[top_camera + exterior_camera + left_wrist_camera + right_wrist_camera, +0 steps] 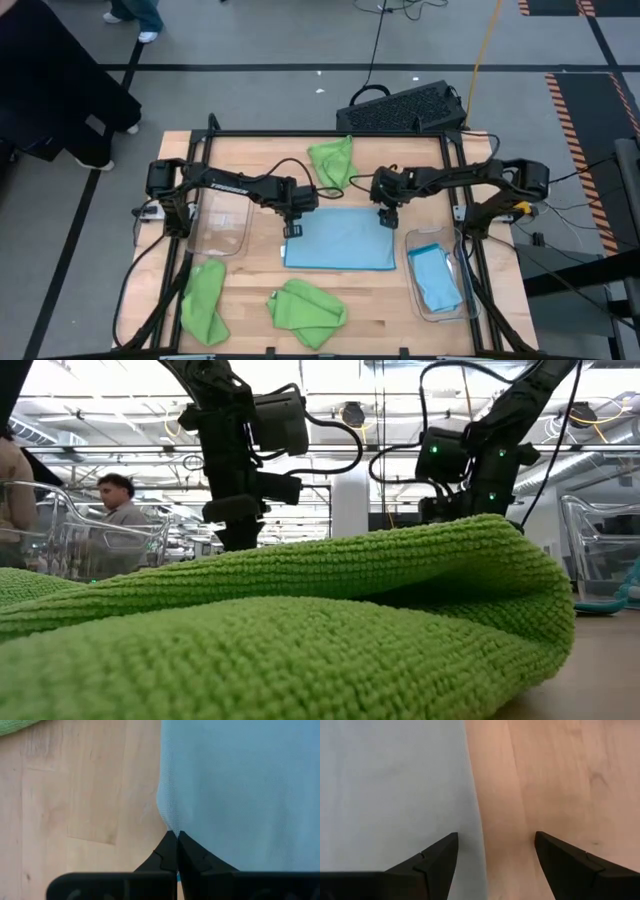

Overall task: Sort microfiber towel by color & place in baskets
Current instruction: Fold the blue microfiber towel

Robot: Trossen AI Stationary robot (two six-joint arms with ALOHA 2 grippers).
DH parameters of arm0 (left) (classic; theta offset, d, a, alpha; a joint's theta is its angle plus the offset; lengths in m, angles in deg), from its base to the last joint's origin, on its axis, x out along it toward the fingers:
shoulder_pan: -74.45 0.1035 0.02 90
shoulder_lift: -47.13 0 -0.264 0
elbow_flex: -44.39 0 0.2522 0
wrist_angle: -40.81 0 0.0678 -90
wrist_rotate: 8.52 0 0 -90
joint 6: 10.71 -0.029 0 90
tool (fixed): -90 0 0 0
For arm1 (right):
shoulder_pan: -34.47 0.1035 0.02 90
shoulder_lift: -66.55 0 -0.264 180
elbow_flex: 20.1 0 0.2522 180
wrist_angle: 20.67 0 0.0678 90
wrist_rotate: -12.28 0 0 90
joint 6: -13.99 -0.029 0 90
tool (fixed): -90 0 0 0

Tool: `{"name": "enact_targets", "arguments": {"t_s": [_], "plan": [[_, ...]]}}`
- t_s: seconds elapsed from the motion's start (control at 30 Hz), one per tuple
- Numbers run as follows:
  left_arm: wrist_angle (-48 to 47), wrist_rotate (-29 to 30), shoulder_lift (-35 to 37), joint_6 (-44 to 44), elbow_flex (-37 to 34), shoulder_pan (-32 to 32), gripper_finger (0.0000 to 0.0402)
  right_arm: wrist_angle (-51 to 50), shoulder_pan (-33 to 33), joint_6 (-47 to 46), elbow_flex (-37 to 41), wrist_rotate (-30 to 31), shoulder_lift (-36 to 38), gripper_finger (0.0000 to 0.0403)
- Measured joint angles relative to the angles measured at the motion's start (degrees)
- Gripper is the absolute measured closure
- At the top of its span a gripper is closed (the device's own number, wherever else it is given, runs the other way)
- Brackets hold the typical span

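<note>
Blue cloth, one towel (340, 238), lies spread flat mid-bench with its long axis running left to right between the two arms. The left end effector (292, 230) is at its far-left corner, fingers (172, 852) pressed together on the cloth's edge. The right end effector (386, 220) hangs over the far-right corner with its fingers (437, 857) wide apart, straddling the edge without gripping.

Around it, a green towel (333, 162) sits crumpled at the far edge of the bench (260, 262), just beyond the blue one. Two more green ones lie at the near edge, one (305, 310) in the middle and one (205, 298) to the left. The left basket (222, 222) stands beside the left arm. The right basket (420, 244) holds blue cloth (436, 278). A black crate (405, 108) sits on the floor beyond the bench. In the low view a green towel fills the foreground and hides the bench surface.
</note>
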Motion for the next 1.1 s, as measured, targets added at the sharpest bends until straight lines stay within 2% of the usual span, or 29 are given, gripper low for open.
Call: {"name": "enact_targets", "arguments": {"t_s": [0.1, 0.27, 0.53, 0.67, 0.93, 1.03, 1.1], "plan": [[0.0, 0.2, 0.0, 0.2, 0.0, 0.0, 0.04, 0.1, -0.2, 0.9, -0.3, -1.4, -1.3, 0.0147], [-0.1, 0.2, 0.1, 0.5, 0.1, 0.0, 0.0401, 1.5, 0.4, 7.7, -0.1, -1.8, -2.1, 0.0159], [-0.2, 3.4, 0.1, 1.9, 0.1, 2.0, 0.0401, 0.7, 1.6, 22.6, -0.2, -4.6, -2.2, 0.0245], [-0.6, 3.8, 0.1, 2.7, 0.1, 3.9, 0.0401, 0.8, 2.0, 21.9, 0.7, -4.2, -2.2, 0.0294], [-6.0, 4.0, 0.2, 0.8, 0.2, 5.1, 0.0401, 0.8, 2.1, 10.5, 2.9, -0.9, -2.3, 0.0388], [-6.1, 4.1, 0.2, -0.6, 0.2, 4.8, 0.04, 0.9, 2.1, 8.8, 3.0, -0.4, -2.3, 0.0397], [-6.3, 4.1, 0.2, -0.9, 0.2, 4.5, 0.0401, 1.7, 2.1, 7.9, 3.0, 2.3, -2.2, 0.0395]]}}
